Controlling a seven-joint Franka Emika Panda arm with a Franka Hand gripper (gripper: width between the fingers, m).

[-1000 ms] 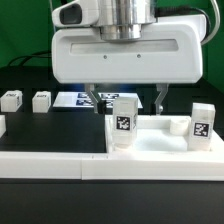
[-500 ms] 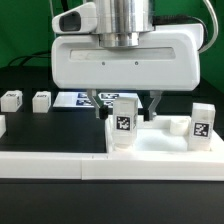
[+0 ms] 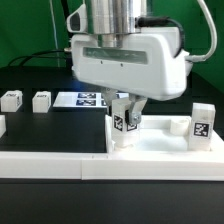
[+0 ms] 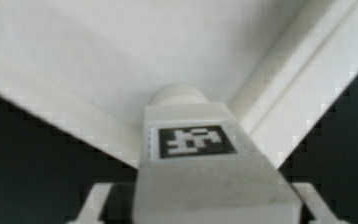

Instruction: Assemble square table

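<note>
The white square tabletop [image 3: 160, 141] lies flat with its sockets up. A white leg [image 3: 124, 132] with a black-and-white tag stands upright at its corner on the exterior view's left. My gripper [image 3: 126, 112] hangs straight above, shut on that leg, with a finger on each side of its upper part. In the wrist view the leg [image 4: 197, 150] fills the space between my fingers [image 4: 101, 200], and the tabletop [image 4: 87, 50] lies beyond it. A second leg [image 3: 200, 122] stands upright at the corner on the exterior view's right.
Two loose legs [image 3: 11, 99] [image 3: 41, 99] lie on the black table at the exterior view's left. The marker board [image 3: 78, 99] lies behind my hand. A long low white border wall [image 3: 60, 167] runs along the front.
My jaws have come in from wide open onto the corner leg. The hand has turned about its vertical axis and now shows its broad face at a slant.
</note>
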